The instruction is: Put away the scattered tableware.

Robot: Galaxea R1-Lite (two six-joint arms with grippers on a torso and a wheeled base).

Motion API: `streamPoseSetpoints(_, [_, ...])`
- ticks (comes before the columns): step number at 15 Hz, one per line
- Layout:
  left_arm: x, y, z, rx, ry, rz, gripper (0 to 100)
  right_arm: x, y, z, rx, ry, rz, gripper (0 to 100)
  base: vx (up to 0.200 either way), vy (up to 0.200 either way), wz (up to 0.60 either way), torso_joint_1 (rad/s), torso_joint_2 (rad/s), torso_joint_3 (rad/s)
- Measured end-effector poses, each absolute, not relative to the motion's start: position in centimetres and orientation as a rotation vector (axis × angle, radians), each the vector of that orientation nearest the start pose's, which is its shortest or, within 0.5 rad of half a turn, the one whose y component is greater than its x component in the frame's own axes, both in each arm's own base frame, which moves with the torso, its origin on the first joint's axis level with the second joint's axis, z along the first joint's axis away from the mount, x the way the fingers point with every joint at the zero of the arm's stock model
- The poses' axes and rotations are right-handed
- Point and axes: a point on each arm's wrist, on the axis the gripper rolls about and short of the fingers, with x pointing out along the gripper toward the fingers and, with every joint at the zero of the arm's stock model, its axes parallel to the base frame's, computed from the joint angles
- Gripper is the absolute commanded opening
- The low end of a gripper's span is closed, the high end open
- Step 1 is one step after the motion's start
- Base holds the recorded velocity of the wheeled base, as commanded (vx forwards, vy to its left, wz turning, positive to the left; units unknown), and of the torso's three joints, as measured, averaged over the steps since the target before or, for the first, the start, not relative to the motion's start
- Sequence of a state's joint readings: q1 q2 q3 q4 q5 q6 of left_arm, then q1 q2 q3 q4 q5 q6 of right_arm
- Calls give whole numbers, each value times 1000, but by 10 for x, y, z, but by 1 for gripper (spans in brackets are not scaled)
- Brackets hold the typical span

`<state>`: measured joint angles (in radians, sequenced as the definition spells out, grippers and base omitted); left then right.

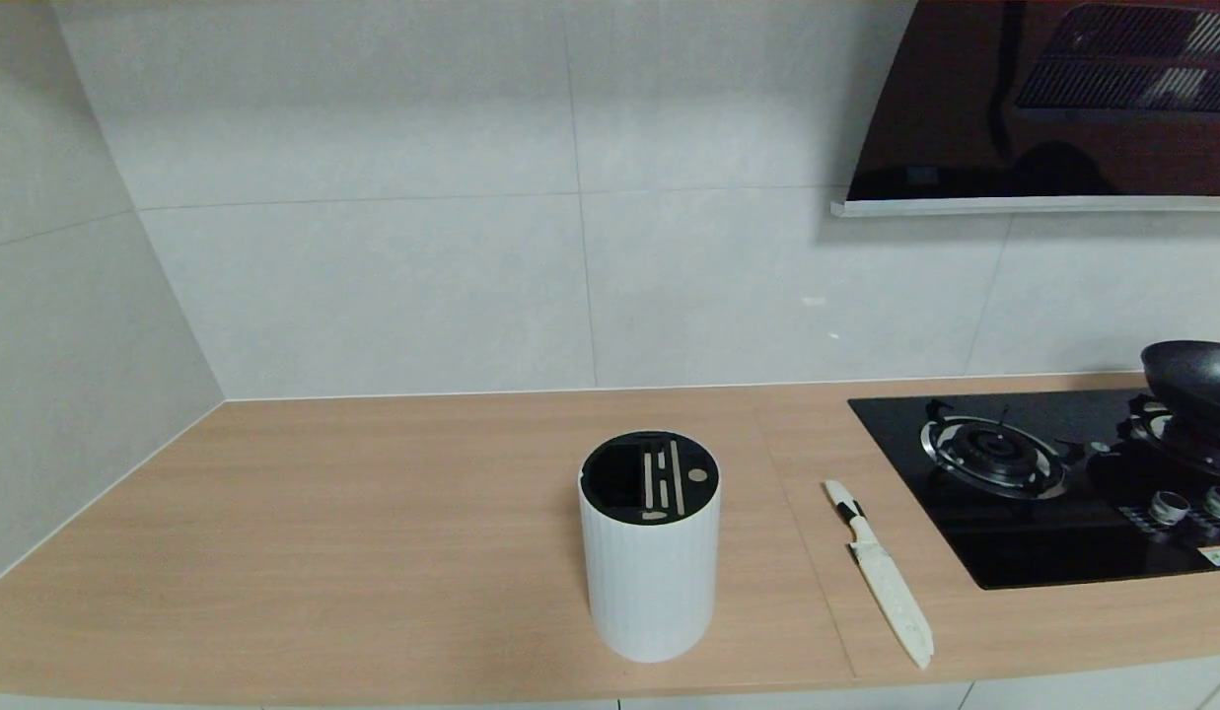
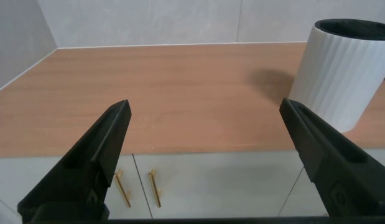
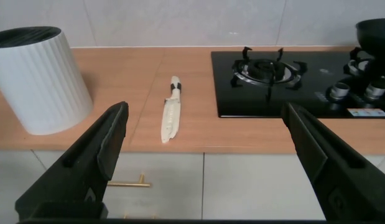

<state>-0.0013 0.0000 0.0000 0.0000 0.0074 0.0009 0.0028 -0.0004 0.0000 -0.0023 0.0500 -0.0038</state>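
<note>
Well ahead of the right gripper [image 3: 204,112] lies the knife [image 3: 171,118].

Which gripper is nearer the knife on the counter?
Right. The right gripper hangs open before the counter edge facing the knife; the left gripper hangs short of the white holder and to its left, farther from it.

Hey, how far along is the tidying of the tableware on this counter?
Nothing looks done: the knife lies flat on the counter beside the white holder, whose slots look empty. Nothing is in hand; the left tool and right tool are open. To do: grasp the knife and slot it.
</note>
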Motion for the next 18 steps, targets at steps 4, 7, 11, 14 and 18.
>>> streamPoseSetpoints(4, [-23,0,75,0,0,6,100,-23,1,77,-12,-11,51,100,0,0,0,0,0,0])
streamPoseSetpoints(7, [-23,0,75,0,0,6,100,-27,2,93,2,-70,75,100,0,0,0,0,0,0])
streamPoseSetpoints(11, [-23,0,75,0,0,6,100,-27,3,125,12,-9,164,100,0,0,0,0,0,0])
streamPoseSetpoints(14, [-23,0,75,0,0,6,100,-4,4,142,-13,136,172,100,0,0,0,0,0,0])
streamPoseSetpoints(18, [-23,0,75,0,0,5,100,48,5,161,-18,339,200,100,0,0,0,0,0,0])
